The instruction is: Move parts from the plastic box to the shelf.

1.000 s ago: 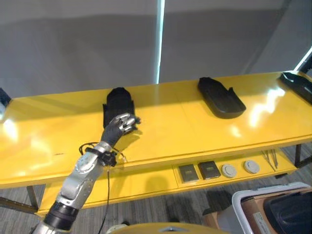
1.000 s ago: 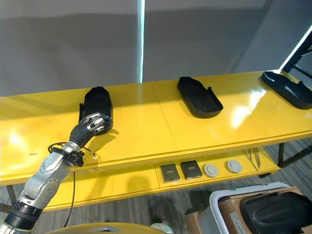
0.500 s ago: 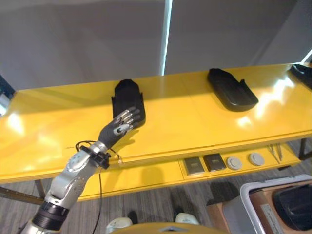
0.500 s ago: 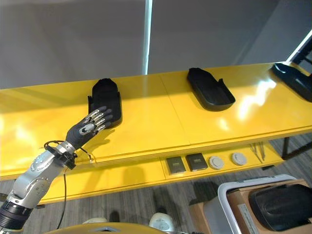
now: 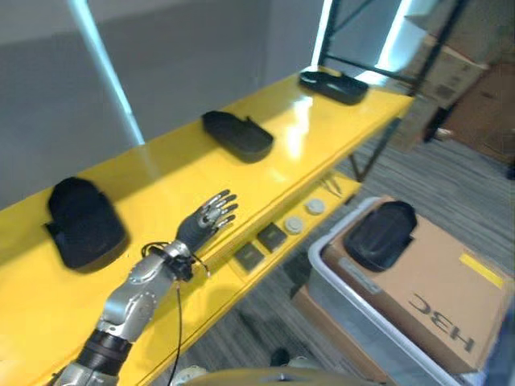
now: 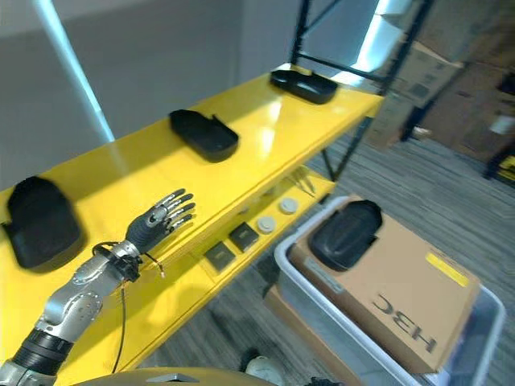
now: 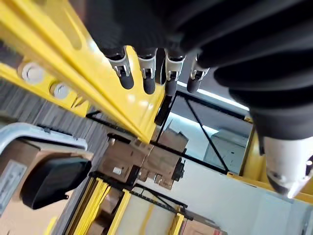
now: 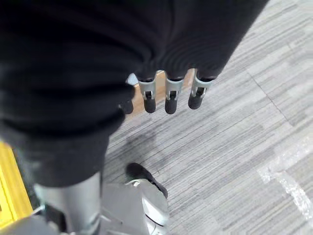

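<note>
— Where is the left hand (image 5: 208, 220)?
— It hangs over the front edge of the yellow shelf (image 5: 161, 189). Its fingers (image 7: 145, 83) are straight and spread. It holds nothing.
— And the right hand (image 8: 166, 98)?
— It points down at the grey floor (image 8: 234, 127). Its fingers are loose and straight too. Nothing is in it.
— Where are the parts?
— Three black parts lie on top of the shelf. One part (image 5: 80, 221) is near the left end, close to the back edge. The middle part (image 5: 237, 134) sits well apart from it, further along. The far part (image 5: 332, 85) is near the right end, by a black rack (image 5: 378, 32).
— Is the hand touching any of them?
— No. It is between the first two, nearer the front edge, and well apart from both.
— What about the box?
— The clear plastic box (image 6: 322, 297) stands on the floor in front of the shelf. A brown carton (image 6: 402, 281) lies in it. One more black part (image 6: 344, 233) rests on top of the carton, at the end nearest the shelf.
— Anything else?
— Small round and square pieces (image 5: 278, 233) lie on the lower ledge of the shelf.
</note>
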Controlling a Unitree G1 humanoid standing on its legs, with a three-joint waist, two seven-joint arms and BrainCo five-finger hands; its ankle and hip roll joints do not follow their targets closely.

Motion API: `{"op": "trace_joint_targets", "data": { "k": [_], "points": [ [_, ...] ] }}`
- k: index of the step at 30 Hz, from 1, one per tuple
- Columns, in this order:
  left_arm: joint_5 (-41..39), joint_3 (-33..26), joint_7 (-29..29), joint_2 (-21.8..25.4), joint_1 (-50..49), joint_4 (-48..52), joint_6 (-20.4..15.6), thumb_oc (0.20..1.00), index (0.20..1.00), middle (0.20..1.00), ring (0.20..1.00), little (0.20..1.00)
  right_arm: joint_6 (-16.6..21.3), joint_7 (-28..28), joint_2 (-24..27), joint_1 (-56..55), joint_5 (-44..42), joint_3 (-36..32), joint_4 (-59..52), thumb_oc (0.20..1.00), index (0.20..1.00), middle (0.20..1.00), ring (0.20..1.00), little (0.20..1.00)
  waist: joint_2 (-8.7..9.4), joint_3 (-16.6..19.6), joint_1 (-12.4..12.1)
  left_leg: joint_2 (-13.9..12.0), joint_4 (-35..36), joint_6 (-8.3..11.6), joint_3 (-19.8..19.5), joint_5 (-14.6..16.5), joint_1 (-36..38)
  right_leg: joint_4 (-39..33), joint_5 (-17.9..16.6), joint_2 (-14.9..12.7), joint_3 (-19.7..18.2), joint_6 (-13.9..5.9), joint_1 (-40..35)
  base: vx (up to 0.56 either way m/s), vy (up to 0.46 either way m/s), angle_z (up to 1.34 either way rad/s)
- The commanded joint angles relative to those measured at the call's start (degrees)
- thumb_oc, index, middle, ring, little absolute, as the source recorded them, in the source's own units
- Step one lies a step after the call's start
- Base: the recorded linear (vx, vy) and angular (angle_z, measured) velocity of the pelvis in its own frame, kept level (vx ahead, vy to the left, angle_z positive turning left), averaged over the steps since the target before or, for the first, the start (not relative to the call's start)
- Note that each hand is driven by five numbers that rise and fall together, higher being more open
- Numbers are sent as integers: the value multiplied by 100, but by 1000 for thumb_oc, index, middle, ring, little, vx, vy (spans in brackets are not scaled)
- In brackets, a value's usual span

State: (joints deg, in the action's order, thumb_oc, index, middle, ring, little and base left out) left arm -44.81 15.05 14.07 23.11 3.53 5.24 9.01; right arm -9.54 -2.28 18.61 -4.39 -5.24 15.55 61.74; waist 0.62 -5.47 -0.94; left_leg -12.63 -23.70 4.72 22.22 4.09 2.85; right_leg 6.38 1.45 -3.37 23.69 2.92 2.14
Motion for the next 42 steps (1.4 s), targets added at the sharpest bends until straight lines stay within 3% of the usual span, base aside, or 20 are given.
{"op": "trace_joint_targets", "data": {
  "k": [1,2,4,5,6,9,10,11,13,17,18,20,21,23,25,28,30,35,38,42],
  "points": [
    [-23,6,-159,-21,271,500,-448,1000,1000,1000,1000,1000,134,-98,229,285,3,237,-68,1000,1000,1000,1000,1000,142,-282,-346,342,-903,2,-1347,-408,-925,-557,-353,-47,-488,-691,-421,-17,-80,-150],
    [39,-56,-31,-47,212,419,-446,1000,1000,1000,1000,1000,203,-113,322,360,-85,263,-105,1000,1000,1000,1000,1000,188,-352,-461,656,-1278,-168,-1887,-621,-1358,-581,-448,-28,-813,-592,-369,22,43,-212],
    [113,-185,102,-29,77,263,-538,1000,1000,1000,1000,1000,238,-171,434,499,-204,349,-208,1000,1000,1000,1000,1000,144,-404,-569,1011,-377,-325,-2223,-577,-1274,-660,-417,98,-1372,-630,-371,84,134,-218],
    [121,-197,135,-25,59,252,-521,1000,1000,1000,1000,1000,224,-151,440,511,-218,365,-238,1000,1000,1000,1000,1000,138,-403,-573,1037,-213,-327,-2243,-587,-1234,-671,-410,111,-1424,-640,-371,136,193,-174],
    [125,-218,75,-25,28,233,-525,1000,1000,1000,1000,1000,111,-100,470,560,-182,429,-392,1000,1000,1000,1000,1000,63,-422,-585,1103,511,-266,-2374,-723,-1111,-737,-395,165,-1639,-686,-424,153,207,-154],
    [98,-224,-18,-39,28,155,-483,1000,1000,1000,1000,1000,-125,7,594,566,-48,500,-842,1000,1000,1000,1000,1000,-109,-531,-613,1291,1300,-91,-2725,-1314,-1293,-755,-377,245,-2059,-756,-582,150,233,-93],
    [65,-220,14,-35,46,139,-483,1000,1000,1000,1000,1000,-164,80,629,537,-105,497,-984,1000,1000,1000,1000,1000,-132,-552,-608,1344,1399,-97,-2744,-1312,-1324,-729,-365,221,-2106,-779,-606,8,193,-116],
    [60,-195,81,-31,72,101,-458,1000,1000,1000,1000,1000,-158,149,645,515,-130,460,-1102,1000,1000,1000,1000,1000,-115,-534,-568,1421,1536,-185,-2696,-1019,-1225,-669,-355,128,-2090,-824,-564,-23,196,-100],
    [111,-147,153,7,99,96,-379,1000,1000,1000,1000,1000,-193,252,691,441,-221,371,-1325,1000,1000,1000,1000,1000,-141,-503,-465,1480,1699,-266,-2698,-784,-1032,-563,-349,56,-2087,-883,-414,-43,196,-75],
    [326,-9,-29,52,147,-64,-379,1000,1000,1000,1000,1000,65,153,629,311,-321,186,-1514,1000,1000,1000,1000,1000,-217,-418,-314,1640,1927,-398,-2664,-518,-593,-457,-374,-40,-2140,-993,-222,-27,194,-79],
    [422,-30,-92,120,93,-92,-389,1000,1000,1000,1000,1000,210,85,553,319,-459,155,-1758,1000,1000,1000,1000,1000,-226,-387,-372,1682,1963,-466,-2550,-437,-491,-334,-375,-129,-1919,-1061,-136,-63,62,-113],
    [656,-221,-135,243,-181,-94,-519,1000,1000,1000,1000,1000,20,66,401,414,-251,192,-2408,1000,1000,1000,1000,1000,-286,-352,-533,1529,2115,-597,-2254,-383,-350,117,-375,-592,-1562,-1299,100,-139,-142,-184],
    [484,-304,57,393,-258,-112,-567,1000,1000,1000,1000,1000,97,-18,411,411,-105,155,-2630,1000,1000,1000,1000,1000,-295,-275,-535,1444,2170,-637,-2239,-337,-379,17,-423,-879,-1669,-1435,62,-152,-411,-168],
    [329,-307,63,490,-199,-120,-560,1000,1000,1000,1000,1000,185,-153,446,445,18,141,-2759,1000,1000,1000,1000,1000,-256,-203,-564,1256,2255,-597,-2245,-323,-422,-105,-479,-1111,-1685,-1554,62,-78,-563,-25],
    [77,-190,-94,442,-120,-224,-612,1000,1000,1000,1000,1000,191,-333,583,504,-8,235,-2834,1000,1000,1000,1000,1000,-203,-191,-587,965,2250,-329,-2306,-430,-565,-356,-393,-937,-1551,-1446,-94,-21,-646,60],
    [-69,-22,-133,238,-258,-231,-599,1000,1000,1000,1000,1000,14,-360,837,566,-213,440,-3332,1000,1000,1000,1000,1000,-227,-345,-621,373,2413,105,-2211,-1029,-796,-635,-318,-511,-1221,-1159,-294,-34,-475,78],
    [175,10,-29,173,-278,-395,-583,1000,1000,1000,1000,1000,-129,-268,983,521,-456,435,-3628,1000,1000,1000,1000,1000,-223,-405,-596,260,2301,186,-2037,-1172,-1029,-824,-356,-404,-1025,-1074,-435,-34,-273,49],
    [2601,399,-496,410,-419,-1003,-663,1000,1000,1000,1000,1000,39,91,1267,500,-1069,271,-5021,1000,1000,1000,1000,1000,-198,-389,-551,489,2083,108,-1677,-994,-1016,-825,-401,-421,-528,-1019,-415,-3,-66,57],
    [2605,470,-938,448,-515,-1540,-258,1000,1000,1000,1000,1000,-110,529,1284,748,-1203,223,-5315,1000,1000,1000,1000,1000,-269,-387,-556,578,2235,61,-1720,-988,-852,-750,-344,-436,-599,-1033,-444,105,99,36],
    [3620,715,-1287,488,-692,-2416,-288,1000,1000,1000,1000,1000,193,645,1236,1089,-1462,148,-5313,1000,1000,1000,1000,1000,-329,-372,-649,697,2339,4,-1829,-922,-656,-708,-320,-491,-648,-1048,-505,133,95,-4]
  ]
}}
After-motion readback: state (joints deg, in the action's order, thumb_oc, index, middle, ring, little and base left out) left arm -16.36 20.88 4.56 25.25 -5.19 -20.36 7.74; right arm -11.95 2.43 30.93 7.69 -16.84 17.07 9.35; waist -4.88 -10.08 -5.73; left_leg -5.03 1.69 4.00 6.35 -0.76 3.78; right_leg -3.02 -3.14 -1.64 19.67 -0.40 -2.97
